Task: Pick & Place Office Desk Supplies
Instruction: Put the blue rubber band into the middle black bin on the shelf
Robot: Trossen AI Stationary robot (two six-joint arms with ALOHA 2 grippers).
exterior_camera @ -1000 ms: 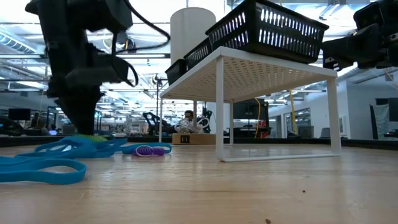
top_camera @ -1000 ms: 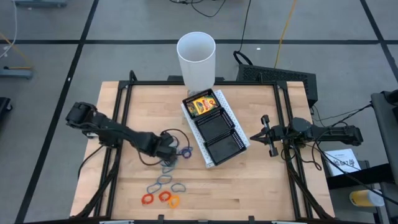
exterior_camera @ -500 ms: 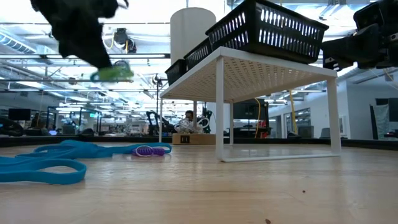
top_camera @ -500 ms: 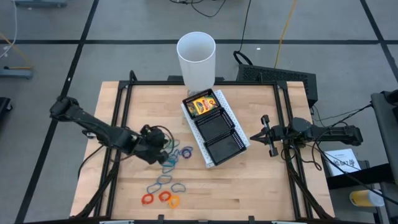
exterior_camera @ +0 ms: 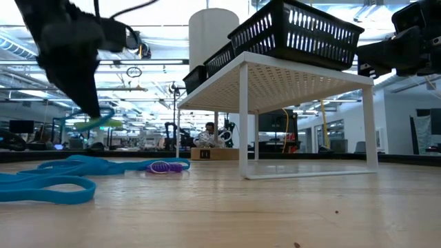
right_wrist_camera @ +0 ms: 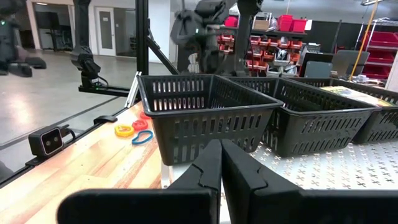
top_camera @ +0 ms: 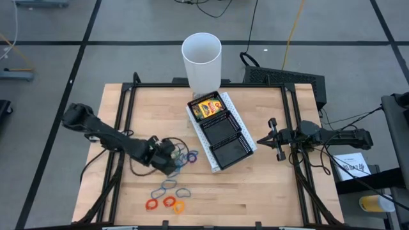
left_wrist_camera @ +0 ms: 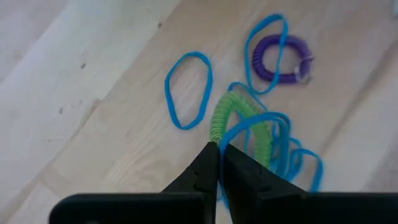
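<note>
My left gripper (top_camera: 171,163) hangs over the loose rubber bands (top_camera: 185,155) left of the black mesh tray (top_camera: 238,153), shut on a green coiled loop (left_wrist_camera: 239,121). In the low view the green loop (exterior_camera: 96,124) hangs clear above the blue bands (exterior_camera: 48,182) and a purple coil (exterior_camera: 165,166) on the wood. More bands, orange, red and grey-blue (top_camera: 167,198), lie nearer the front edge. A yellow-and-green crayon box (top_camera: 206,108) lies in the tray's far compartment. My right gripper (top_camera: 273,137) waits shut, level, right of the tray. My left gripper pinches one end of the green coiled loop (left_wrist_camera: 216,142) between its two fingertips, coming from above and slanting down. The loop hangs below the fingers, lifted clear of the table. A blue band (left_wrist_camera: 261,121) runs right beside it, lifted with it.
The tray sits on a white perforated riser (exterior_camera: 275,76), raised above the table. A tall white cup (top_camera: 202,61) stands behind the table's far edge. Black frame rails (top_camera: 128,115) run along the left and right sides. Bare wood lies in front of the tray.
My left gripper was down on the band pile; it has risen with the green coiled loop, swung a little toward the table's left edge, then come back and sunk somewhat. The loop has left the table and hangs clear. A blue band has risen with it; the other bands stay put.
</note>
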